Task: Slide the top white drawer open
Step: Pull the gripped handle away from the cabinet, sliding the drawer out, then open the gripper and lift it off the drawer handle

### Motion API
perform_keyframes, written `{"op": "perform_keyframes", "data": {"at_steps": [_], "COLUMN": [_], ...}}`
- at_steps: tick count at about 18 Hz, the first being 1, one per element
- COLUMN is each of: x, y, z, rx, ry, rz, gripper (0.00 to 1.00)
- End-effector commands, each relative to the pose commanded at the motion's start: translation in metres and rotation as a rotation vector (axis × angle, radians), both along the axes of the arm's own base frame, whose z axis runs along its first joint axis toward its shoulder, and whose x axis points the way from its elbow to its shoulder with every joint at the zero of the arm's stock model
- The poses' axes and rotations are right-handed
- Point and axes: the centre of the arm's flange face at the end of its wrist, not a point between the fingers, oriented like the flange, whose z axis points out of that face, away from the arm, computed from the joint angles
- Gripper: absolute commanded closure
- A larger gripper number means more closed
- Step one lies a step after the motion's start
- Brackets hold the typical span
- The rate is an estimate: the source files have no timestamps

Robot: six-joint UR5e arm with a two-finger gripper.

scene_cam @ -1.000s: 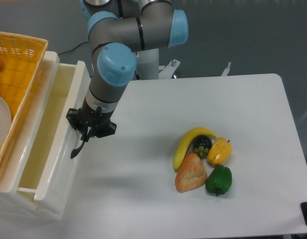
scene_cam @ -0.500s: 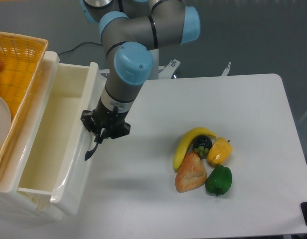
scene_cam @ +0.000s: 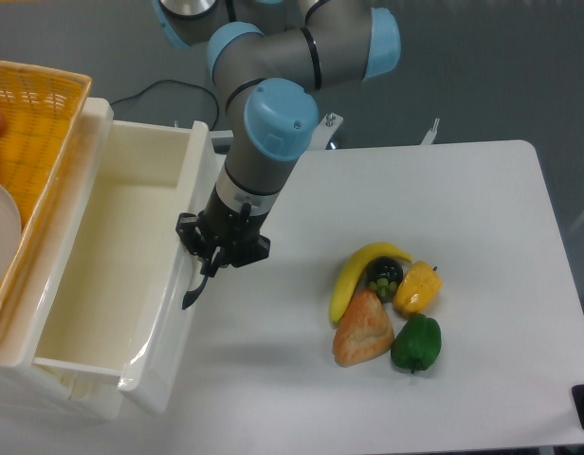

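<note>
The top white drawer (scene_cam: pixel 112 246) is a deep glossy cream tub at the left, pulled well out from its cabinet, with its inside empty. Its black arched handle (scene_cam: pixel 194 292) shows on the flat front, which faces right. My gripper (scene_cam: pixel 209 265) hangs over that front, fingers pointing down and shut on the handle's upper part. The arm's grey and blue links rise behind it toward the top of the view.
An orange woven basket (scene_cam: pixel 36 114) with a white plate sits on top of the cabinet at far left. On the white table (scene_cam: pixel 482 218), a banana (scene_cam: pixel 354 270), bread (scene_cam: pixel 363 329), yellow pepper (scene_cam: pixel 417 287) and green pepper (scene_cam: pixel 416 343) cluster at centre right.
The drawer has slid steadily to the right, out of the cabinet, with my gripper on its handle moving right along with it. The fruit has not moved.
</note>
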Motion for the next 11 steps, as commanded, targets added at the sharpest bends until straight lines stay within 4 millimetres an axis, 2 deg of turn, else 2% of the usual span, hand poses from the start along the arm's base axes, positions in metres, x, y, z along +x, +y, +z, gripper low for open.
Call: {"op": "perform_keyframes", "data": {"at_steps": [11], "x": [-0.026], "y": [-0.014], "z": [-0.004], "rx": [0.004], "ry": [0.007], "rz": [0.01], "gripper": [0.82]}}
